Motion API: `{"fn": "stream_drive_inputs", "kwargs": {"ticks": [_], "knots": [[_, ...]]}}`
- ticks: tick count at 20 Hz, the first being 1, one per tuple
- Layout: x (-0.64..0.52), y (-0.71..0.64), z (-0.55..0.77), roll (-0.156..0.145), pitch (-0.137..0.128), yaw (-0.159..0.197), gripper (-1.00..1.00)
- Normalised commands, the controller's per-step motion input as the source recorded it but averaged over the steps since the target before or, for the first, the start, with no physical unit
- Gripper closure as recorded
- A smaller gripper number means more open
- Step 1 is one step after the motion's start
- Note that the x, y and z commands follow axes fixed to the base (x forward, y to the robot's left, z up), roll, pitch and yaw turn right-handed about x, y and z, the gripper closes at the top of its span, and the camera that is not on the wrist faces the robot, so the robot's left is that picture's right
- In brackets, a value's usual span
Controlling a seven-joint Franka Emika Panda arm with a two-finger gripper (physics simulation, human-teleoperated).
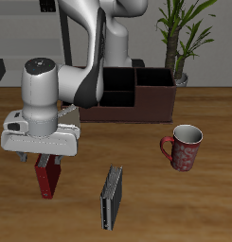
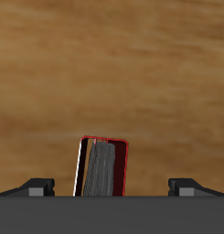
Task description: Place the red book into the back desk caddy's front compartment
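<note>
Wrist view shows the tool released, fingers wide apart above the thin dark-red hardcover book standing on the wooden desk; only bare desk at twelve o'clock.

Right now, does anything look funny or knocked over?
Nothing looks spilled or broken. The red book and the black book both stand upright on the table, and the mug stands upright too.
</note>
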Motion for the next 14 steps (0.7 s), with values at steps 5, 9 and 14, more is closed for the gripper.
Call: {"fn": "stream_drive_inputs", "kwargs": {"ticks": [5, 9, 14], "knots": [[0.03, 0.11, -0.05, 0.027, 0.006, -0.009, 1.00], [0.01, 0.02, -0.08, 0.006, 0.015, -0.008, 1.00], [-0.05, 0.03, 0.08, 0.010, -0.002, 0.024, 1.00]]}}
